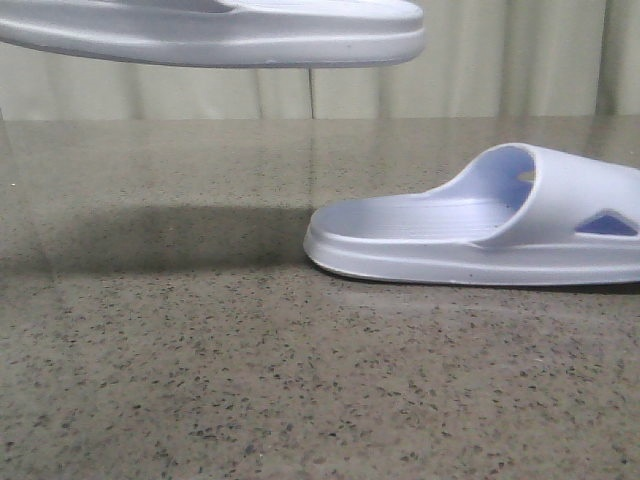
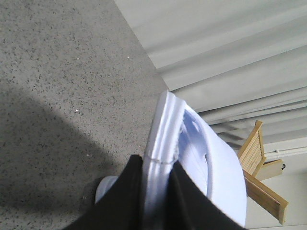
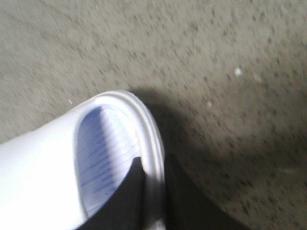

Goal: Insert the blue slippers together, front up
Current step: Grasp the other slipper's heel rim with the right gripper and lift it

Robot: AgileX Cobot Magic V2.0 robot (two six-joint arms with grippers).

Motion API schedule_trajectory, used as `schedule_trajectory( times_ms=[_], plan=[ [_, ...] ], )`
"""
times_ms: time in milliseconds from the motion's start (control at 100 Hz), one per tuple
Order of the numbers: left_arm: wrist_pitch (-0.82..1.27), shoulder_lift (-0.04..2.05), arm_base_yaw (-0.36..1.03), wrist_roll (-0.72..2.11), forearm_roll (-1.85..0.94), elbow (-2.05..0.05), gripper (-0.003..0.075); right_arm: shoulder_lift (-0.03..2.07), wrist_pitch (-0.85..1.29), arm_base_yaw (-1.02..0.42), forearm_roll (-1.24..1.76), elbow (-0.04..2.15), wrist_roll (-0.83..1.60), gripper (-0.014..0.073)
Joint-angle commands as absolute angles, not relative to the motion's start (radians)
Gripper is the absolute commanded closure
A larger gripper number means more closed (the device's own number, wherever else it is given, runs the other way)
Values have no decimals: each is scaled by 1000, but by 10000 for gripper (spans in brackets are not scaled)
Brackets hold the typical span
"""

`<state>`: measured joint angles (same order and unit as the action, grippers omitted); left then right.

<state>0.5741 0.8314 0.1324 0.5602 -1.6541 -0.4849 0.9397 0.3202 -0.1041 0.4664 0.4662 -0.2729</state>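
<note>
My left pincer [image 2: 156,196] clamped on one slipper's [image 1: 230,40] rim, held aloft, sole level. My right pincer [image 3: 153,201] clamped on the other slipper's [image 1: 480,225] toe rim; it rests on the worktop [image 1: 200,380], right side.

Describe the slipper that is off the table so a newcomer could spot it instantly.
Start at the speckled stone table and look up to the top left of the front view, before the pale curtain. There the lifted slipper hangs in the air, its sole edge pinched by the left gripper. Its twin rests flat on the table at right.
</note>
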Motion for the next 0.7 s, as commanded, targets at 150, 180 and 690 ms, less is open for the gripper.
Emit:
schedule_trajectory(
  times_ms=[150,180,690],
  plan=[
    [602,820,138,562,-1707,-510,704,801,17,-103,493,492,-272,701],
    [602,820,138,562,-1710,-510,704,782,-7,-103,493,492,-272,701],
    [600,820,138,562,-1720,-510,704,524,9,-103,602,494,-272,701]
  ],
)
